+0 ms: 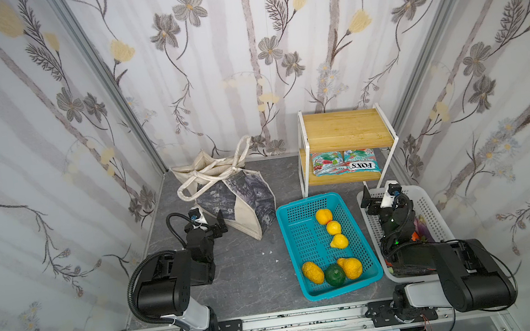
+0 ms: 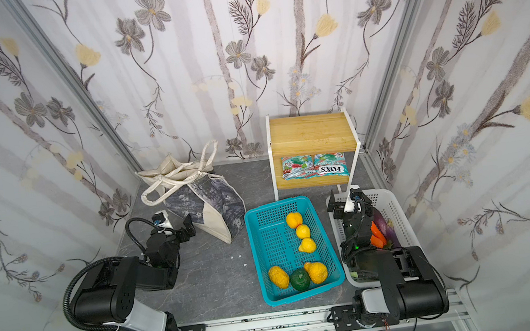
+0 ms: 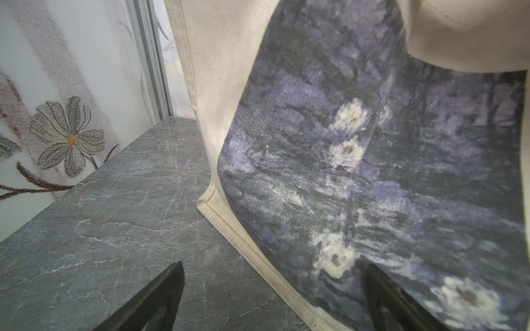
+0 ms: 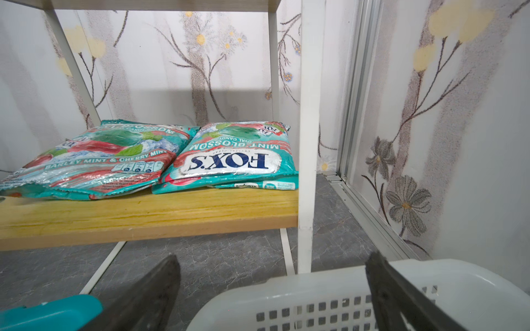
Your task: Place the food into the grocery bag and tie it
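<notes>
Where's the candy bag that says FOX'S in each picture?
Top view: candy bag on the wooden shelf, lower board, back right.
Top view: same place, under the shelf top.
Left wrist: not in it.
Right wrist: middle, lying on the board.
Shared landmark: wooden shelf.

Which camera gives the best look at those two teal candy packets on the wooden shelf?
The right wrist view: the two glossy teal candy packets sit close up, lettering readable. Both top views show them small; the left wrist view misses them.
</notes>
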Available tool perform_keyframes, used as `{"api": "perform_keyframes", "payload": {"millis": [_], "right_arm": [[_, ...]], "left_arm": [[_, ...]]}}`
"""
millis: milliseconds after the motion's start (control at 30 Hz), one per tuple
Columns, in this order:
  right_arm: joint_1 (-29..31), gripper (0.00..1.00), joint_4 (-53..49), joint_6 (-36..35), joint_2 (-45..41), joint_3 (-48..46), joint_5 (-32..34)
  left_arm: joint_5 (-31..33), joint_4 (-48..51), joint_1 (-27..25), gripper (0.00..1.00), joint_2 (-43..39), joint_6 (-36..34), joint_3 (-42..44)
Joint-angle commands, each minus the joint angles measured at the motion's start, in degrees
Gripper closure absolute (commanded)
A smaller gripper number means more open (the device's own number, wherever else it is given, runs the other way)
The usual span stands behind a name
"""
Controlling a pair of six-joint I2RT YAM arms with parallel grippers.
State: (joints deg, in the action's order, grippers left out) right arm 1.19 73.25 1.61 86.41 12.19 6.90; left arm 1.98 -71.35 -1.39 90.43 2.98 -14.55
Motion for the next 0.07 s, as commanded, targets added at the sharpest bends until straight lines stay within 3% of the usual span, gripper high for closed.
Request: {"api": "perform_keyframes", "payload": {"millis": [0,33], "right_arm": [[-0.60,0.00,0.12,0.98,-0.04,0.08,-3.05],[-0.69,0.00,0.81,0.81,-0.27,-0.43,-3.49]], "left_arm": [[-0.14,-3.26,0.03,0.00,0.11,-0.65,0.06],[-0.11,-3.26,-0.01,0.00,0.09,-0.62,0.11]]}}
